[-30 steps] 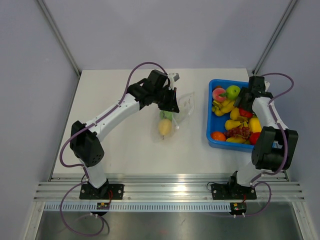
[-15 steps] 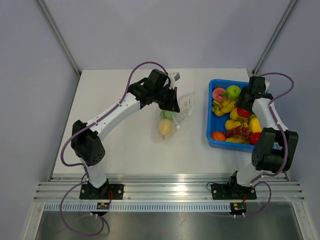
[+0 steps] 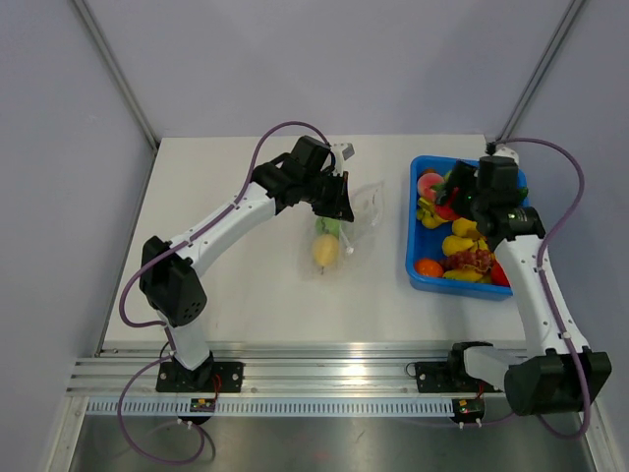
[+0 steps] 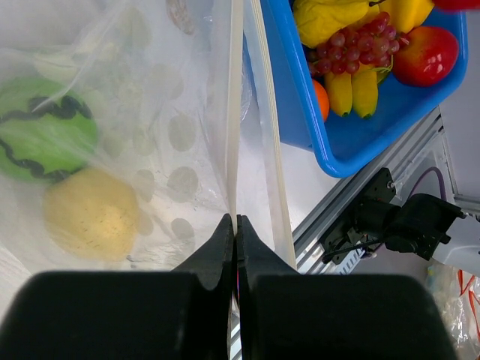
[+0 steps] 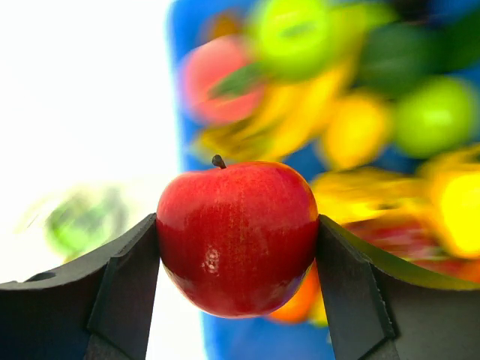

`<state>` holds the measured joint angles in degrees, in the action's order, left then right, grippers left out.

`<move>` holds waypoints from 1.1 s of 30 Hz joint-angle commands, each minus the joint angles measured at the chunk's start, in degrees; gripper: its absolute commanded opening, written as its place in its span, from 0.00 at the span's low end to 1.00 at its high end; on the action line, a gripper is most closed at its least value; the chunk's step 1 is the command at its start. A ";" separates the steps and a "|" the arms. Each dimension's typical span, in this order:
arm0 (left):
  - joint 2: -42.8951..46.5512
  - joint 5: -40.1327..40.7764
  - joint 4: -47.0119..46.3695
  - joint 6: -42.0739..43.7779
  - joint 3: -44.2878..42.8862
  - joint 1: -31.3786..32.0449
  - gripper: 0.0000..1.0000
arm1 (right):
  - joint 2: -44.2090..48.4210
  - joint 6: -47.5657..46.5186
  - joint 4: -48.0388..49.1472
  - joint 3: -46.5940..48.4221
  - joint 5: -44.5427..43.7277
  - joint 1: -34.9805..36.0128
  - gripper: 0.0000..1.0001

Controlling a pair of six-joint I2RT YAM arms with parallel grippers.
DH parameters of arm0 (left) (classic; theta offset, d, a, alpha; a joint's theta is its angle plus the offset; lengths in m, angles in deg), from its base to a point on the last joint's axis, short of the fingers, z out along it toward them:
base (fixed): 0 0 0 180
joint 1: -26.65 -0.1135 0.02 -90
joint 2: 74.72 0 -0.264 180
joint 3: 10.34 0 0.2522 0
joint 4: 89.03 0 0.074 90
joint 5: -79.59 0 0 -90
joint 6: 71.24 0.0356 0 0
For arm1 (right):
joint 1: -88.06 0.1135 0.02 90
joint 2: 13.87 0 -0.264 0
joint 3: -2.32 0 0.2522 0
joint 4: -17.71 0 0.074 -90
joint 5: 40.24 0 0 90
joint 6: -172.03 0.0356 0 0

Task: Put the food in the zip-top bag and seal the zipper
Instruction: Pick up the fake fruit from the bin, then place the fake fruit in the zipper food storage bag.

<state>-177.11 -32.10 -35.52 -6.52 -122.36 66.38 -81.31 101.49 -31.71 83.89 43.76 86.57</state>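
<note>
Right gripper clamps red apple over fruit-filled blue bin.

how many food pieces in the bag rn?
2: a green striped one and a pale yellow one beside it, both in the bag. The bag runs out of view, so more may be hidden.

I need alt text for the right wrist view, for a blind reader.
A glossy red toy apple with a short dark stem is clamped between the black jaws of the right gripper. Behind it, a blue plastic bin of colourful toy fruit shows blurred.
</note>
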 commanded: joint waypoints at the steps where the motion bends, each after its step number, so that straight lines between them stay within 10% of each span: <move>1: -0.09 -1.95 -1.60 0.76 -1.68 -0.26 0.00 | 1.43 4.26 -1.61 1.44 -1.64 10.00 0.58; 13: 1.75 -1.95 -2.04 0.76 -0.53 -0.26 0.00 | -9.37 9.89 3.40 8.64 -5.24 32.06 0.61; 20: 4.56 -3.09 -3.35 1.72 1.04 -0.35 0.00 | -16.58 10.77 5.42 10.85 -5.51 34.01 0.68; 26: 6.32 -5.82 -6.70 1.46 2.02 -0.53 0.00 | -16.67 10.51 3.93 11.82 -6.57 34.02 0.99; 33: 5.80 -5.73 -6.70 0.84 1.75 -0.61 0.00 | -11.58 10.59 3.05 10.85 -9.99 33.93 0.99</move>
<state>-173.77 -35.10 -38.10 -5.44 -120.07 65.66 -97.40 111.63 -29.11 93.29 36.92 120.05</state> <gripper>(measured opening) 0.005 0.993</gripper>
